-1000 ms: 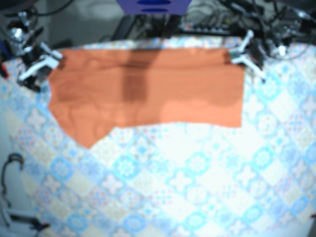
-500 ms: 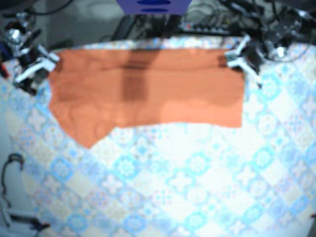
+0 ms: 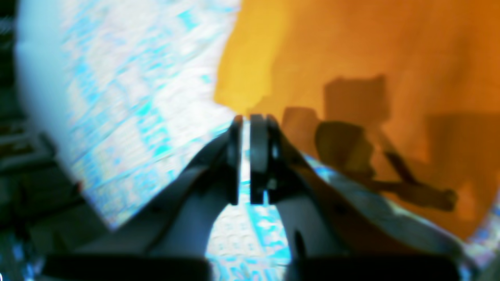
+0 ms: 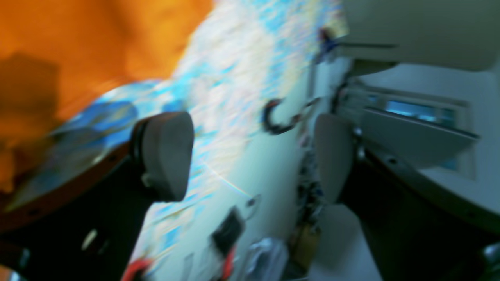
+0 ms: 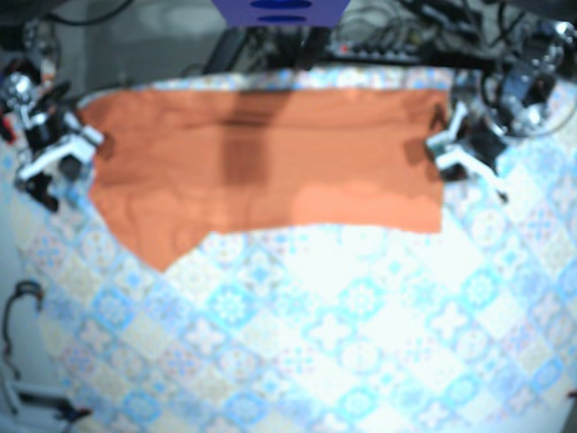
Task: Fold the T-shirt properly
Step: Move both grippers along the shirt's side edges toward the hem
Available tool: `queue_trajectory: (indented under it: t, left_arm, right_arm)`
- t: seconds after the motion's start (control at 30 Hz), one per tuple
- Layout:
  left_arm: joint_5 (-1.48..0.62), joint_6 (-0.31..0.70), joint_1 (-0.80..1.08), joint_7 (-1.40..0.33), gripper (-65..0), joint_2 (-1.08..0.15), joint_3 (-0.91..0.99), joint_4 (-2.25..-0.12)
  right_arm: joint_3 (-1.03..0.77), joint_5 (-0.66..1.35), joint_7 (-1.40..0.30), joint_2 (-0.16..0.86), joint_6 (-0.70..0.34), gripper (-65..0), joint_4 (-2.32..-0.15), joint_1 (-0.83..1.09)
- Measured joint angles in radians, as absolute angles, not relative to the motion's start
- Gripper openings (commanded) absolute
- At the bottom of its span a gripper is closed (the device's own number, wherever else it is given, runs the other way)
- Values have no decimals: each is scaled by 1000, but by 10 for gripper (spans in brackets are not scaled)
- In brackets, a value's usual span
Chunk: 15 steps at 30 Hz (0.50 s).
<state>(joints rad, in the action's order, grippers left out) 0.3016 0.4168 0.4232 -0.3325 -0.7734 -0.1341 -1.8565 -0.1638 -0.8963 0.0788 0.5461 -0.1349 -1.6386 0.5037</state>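
Note:
The orange T-shirt (image 5: 270, 162) lies flat across the far half of the table, folded into a wide band with a flap hanging down at its left. My left gripper (image 5: 444, 149) sits at the shirt's right edge. In the left wrist view the left gripper (image 3: 243, 121) has its fingers (image 3: 233, 156) almost together with only a thin slit, nothing between them, and the shirt's corner (image 3: 242, 78) just beyond the tips. My right gripper (image 5: 77, 149) is at the shirt's left edge. The right wrist view shows the right gripper (image 4: 250, 152) wide open and empty, the shirt (image 4: 78, 47) off to its side.
A blue-and-white patterned tablecloth (image 5: 343, 325) covers the table. Cables and equipment (image 5: 397, 41) crowd the far edge. A black cable loop (image 5: 22, 298) and a tool (image 5: 45, 401) lie off the table's left side.
Both arms have risen from the shirt's top corners toward its side edges, a little outward. The shirt's top corners now lie flat on the table.

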Motion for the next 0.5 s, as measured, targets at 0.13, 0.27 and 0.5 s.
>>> queue_trajectory:
  t: [0.13,0.27,0.5]
  left_arm:
    - [169,425,408,-344,-481,-719,-9,-1856]
    - [-44,426,310,-503,-425,-691,60,-1858]
    - [-492,486,78,-791,-347,-688,103,-1715]
  right_arm:
    - [-162,-735,71,548,-205,-182,-1653,404]
    - [-162,-494,-70,549,-368,-180,-1655,279]
    - [-29,-118,-388,582,-466,-180,-1614,-1]
